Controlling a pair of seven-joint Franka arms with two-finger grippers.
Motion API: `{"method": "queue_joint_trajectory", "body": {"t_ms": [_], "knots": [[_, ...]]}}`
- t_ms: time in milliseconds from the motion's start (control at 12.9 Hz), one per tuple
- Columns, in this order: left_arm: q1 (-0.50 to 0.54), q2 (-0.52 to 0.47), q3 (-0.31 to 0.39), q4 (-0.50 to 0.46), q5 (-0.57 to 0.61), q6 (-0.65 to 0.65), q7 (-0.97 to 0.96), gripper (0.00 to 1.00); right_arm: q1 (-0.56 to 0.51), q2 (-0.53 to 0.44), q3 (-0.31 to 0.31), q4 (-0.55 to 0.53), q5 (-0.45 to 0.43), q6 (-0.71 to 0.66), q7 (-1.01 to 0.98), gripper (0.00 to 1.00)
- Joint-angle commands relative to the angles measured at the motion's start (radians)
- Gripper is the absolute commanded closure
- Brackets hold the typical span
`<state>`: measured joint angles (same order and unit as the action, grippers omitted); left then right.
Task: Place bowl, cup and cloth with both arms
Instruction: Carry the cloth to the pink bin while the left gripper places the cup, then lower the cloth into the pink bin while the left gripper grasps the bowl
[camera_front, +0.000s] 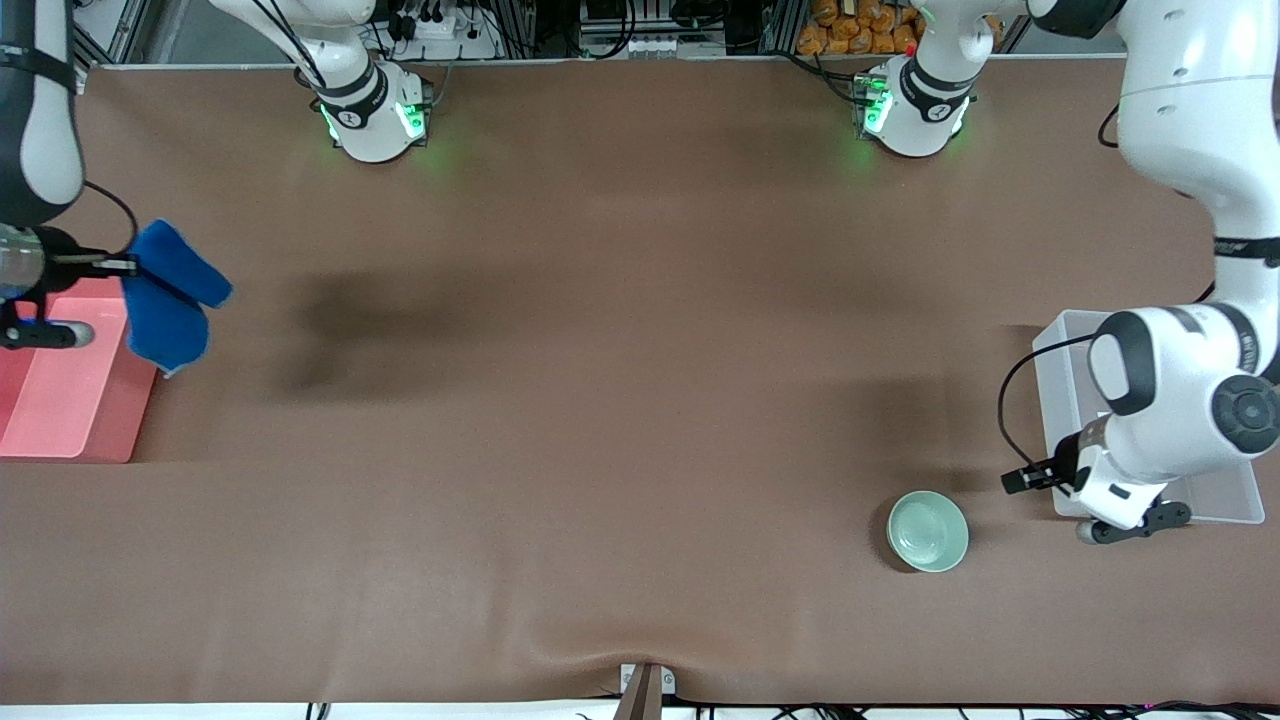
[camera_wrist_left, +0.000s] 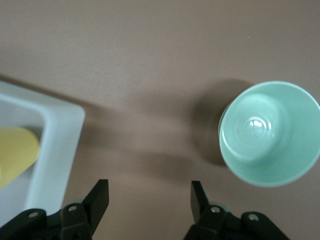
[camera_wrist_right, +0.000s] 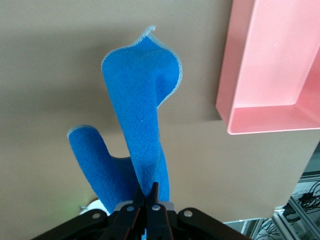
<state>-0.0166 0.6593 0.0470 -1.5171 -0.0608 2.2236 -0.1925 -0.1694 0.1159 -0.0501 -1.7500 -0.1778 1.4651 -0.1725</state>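
The mint-green bowl (camera_front: 927, 531) stands upright on the table, nearer the front camera, toward the left arm's end; it also shows in the left wrist view (camera_wrist_left: 267, 132). My left gripper (camera_front: 1015, 481) (camera_wrist_left: 150, 192) is open and empty, over the table between the bowl and the white tray (camera_front: 1058, 372). The yellow cup (camera_wrist_left: 15, 152) lies in that tray (camera_wrist_left: 60, 145); my arm hides it in the front view. My right gripper (camera_front: 128, 265) (camera_wrist_right: 150, 192) is shut on the blue cloth (camera_front: 170, 295) (camera_wrist_right: 140, 115), which hangs in the air beside the pink tray (camera_front: 70, 400).
The pink tray (camera_wrist_right: 270, 65) sits at the right arm's end of the brown table. The white tray sits at the left arm's end, partly under the left arm. A small bracket (camera_front: 645, 685) sits at the table's front edge.
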Motion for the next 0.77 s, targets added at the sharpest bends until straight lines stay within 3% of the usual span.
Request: {"method": "queue_joint_trajectory", "body": {"t_ms": [0,464,696], "knots": [[-0.039,0.058,0.008,0.011,-0.013,0.103,-0.080,0.26,-0.062,-0.005,0.016,-0.016,-0.057,0.034,-0.085,1.00],[-0.063,0.112,0.008,0.020,-0.019,0.177,-0.179,0.27,-0.145,0.039,0.018,-0.005,-0.223,0.156,-0.329,1.00],[-0.068,0.131,0.008,0.020,-0.019,0.200,-0.196,0.46,-0.217,0.082,0.016,0.003,-0.226,0.240,-0.441,1.00]]}}
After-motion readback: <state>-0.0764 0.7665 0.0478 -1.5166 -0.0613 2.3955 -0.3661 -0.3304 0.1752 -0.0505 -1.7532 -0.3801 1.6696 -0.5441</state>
